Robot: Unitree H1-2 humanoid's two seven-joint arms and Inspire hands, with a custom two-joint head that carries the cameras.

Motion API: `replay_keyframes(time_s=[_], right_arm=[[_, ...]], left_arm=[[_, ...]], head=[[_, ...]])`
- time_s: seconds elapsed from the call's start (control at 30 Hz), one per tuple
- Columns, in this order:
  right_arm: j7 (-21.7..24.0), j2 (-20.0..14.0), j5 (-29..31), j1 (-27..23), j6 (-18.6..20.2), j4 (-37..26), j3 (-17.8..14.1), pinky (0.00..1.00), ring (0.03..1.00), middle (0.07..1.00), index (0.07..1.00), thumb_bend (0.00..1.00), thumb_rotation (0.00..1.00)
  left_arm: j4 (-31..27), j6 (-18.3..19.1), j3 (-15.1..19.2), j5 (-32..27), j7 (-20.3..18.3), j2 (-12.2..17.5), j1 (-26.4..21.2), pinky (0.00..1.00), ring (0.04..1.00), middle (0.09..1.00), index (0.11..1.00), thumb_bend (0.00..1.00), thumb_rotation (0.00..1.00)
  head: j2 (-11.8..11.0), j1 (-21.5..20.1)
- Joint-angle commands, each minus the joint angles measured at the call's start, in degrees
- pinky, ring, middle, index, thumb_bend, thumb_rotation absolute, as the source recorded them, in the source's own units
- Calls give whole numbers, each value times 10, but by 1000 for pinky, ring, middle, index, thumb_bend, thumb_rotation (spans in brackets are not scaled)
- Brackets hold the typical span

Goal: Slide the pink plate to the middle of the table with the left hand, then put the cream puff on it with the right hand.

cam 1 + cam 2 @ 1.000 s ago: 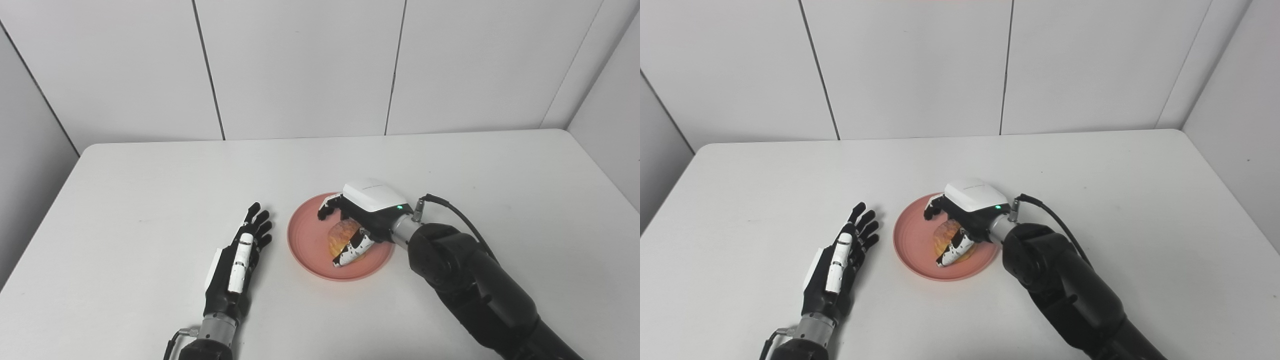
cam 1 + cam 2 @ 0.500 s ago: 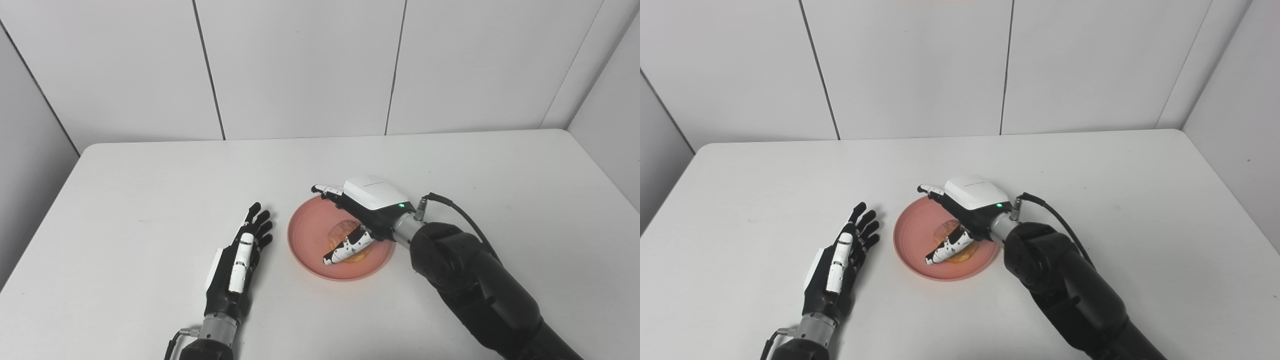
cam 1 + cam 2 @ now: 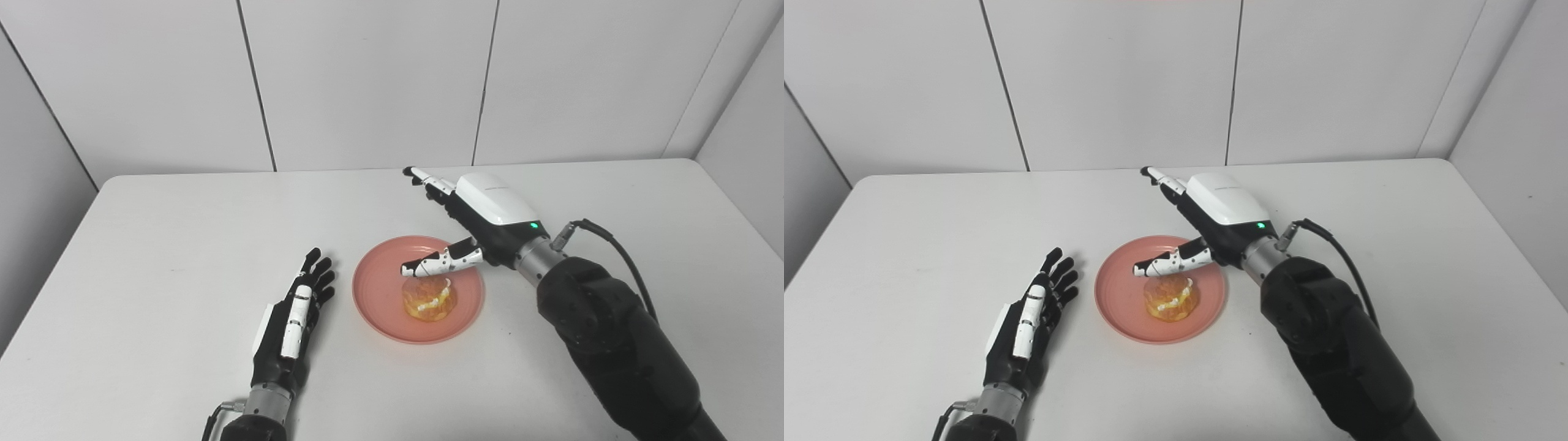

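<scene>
The pink plate (image 3: 380,300) lies near the middle of the white table. A golden cream puff (image 3: 429,298) with white filling sits near its middle, free of any hand. My right hand (image 3: 474,220) hovers above the plate's far right edge, open, fingers stretched toward the back wall and thumb over the puff without touching it. My left hand (image 3: 293,321) rests flat on the table just left of the plate, open, fingers spread, holding nothing.
The white table (image 3: 184,233) is bounded by white wall panels at the back and on both sides. A black cable (image 3: 603,242) loops from my right wrist over the table's right part.
My right hand opened, let go of the cream puff and rose up and back away from the plate. The puff stays on the plate. The left hand has not moved.
</scene>
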Motion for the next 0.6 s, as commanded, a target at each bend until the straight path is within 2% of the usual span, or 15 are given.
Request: replay_keyframes(time_s=[0.0, 0.17, 0.3, 0.47, 0.57], right_arm=[[-24, 3, 15, -2, -12, -26, -22, 645, 821, 916, 971, 810, 646], [-54, 16, 51, 25, -11, -30, -62, 662, 832, 916, 997, 804, 738], [-80, 35, 83, 63, 0, -32, -96, 770, 891, 947, 993, 795, 736], [-104, 49, 90, 106, 9, -37, -119, 773, 890, 951, 1000, 825, 816], [-115, 57, 102, 125, 13, -37, -130, 844, 924, 967, 1000, 832, 865]], left_arm=[[10, 33, 0, 1, 2, -1, 12, 935, 941, 949, 936, 440, 1000], [9, 35, 1, -1, 2, -1, 11, 940, 943, 949, 937, 445, 1000], [10, 33, 3, -2, 3, -2, 11, 936, 941, 945, 935, 436, 1000], [13, 26, 2, 2, 1, 3, 12, 931, 939, 944, 934, 437, 1000], [15, 24, 3, 2, 1, 4, 12, 932, 940, 946, 936, 436, 1000]], head=[[0, 0], [-1, -2], [-2, -4], [-3, -3], [-4, -4]])
